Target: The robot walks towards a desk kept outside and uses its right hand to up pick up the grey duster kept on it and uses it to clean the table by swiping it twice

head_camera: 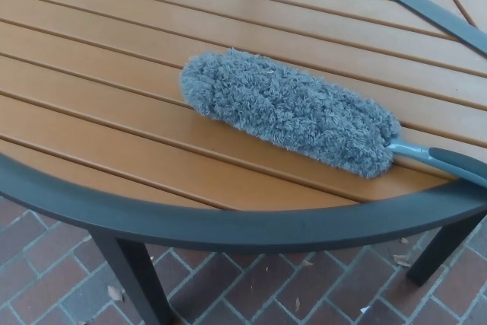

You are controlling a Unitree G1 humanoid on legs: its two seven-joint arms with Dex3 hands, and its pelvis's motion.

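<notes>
Here, no robot hand is seen, so the fingers cannot be told. The duster (289, 110) is laid flat on the table (228, 222), near its round edge. It could be knocked off if grabbed badly. Its handle (449, 161) is pointed right, its fluffy end up and left.

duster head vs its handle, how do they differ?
The duster head is fluffy and thick; the handle is smooth and thin. The head lies wholly in view on the table slats; the handle runs out of frame at right. The head is plain grey; the handle is bluish-grey with a darker grip. Both lie flat.
</notes>
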